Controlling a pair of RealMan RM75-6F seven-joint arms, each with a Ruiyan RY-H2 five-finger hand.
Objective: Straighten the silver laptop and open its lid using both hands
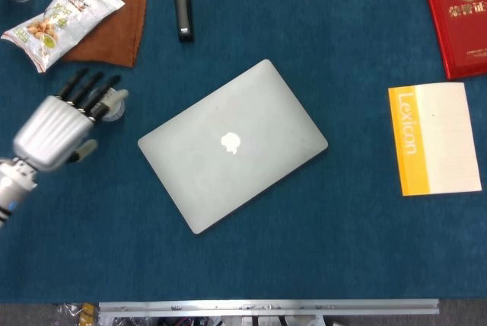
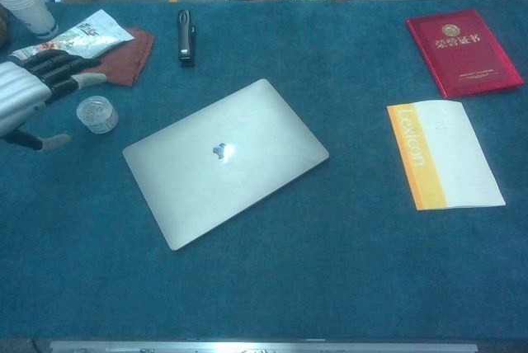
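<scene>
While the silver laptop (image 1: 233, 145) is lying closed and askew, the left hand (image 1: 55, 127) is hovering well apart, fingers spread, holding nothing.

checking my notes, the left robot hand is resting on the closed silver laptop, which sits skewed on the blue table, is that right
Not quite. The left robot hand is not on the laptop; it is off to the left, apart from it, with bare table between them, as the chest view shows. The rest holds: the silver laptop is closed and sits skewed on the blue table.
</scene>
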